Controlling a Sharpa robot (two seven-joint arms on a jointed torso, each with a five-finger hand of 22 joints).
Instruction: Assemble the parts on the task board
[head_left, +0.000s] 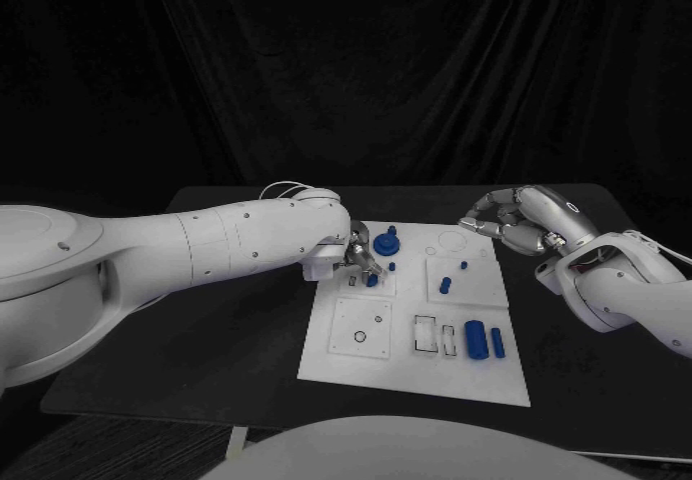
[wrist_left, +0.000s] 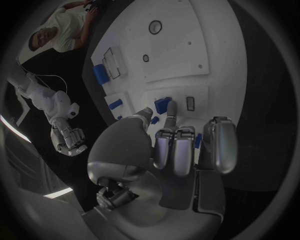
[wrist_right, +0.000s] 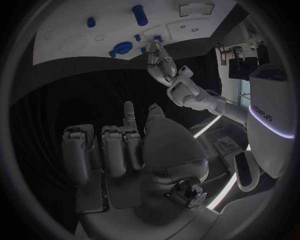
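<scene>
Both robot hands: left (head_left: 356, 255) over task board (head_left: 411, 375), right (head_left: 522, 222) off edge.

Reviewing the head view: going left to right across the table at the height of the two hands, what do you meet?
Left hand over the task board's left part → the big blue round part → the small blue parts further right on the board → right hand, fingers curled, holding nothing, past the board's right edge.

task board (head_left: 408, 345): I'm seeing matt white plastic
parts (head_left: 385, 241): looking smooth blue plastic
left hand (wrist_left: 172, 150): showing glossy silver metal
table (head_left: 231, 330): reading matt black
</scene>
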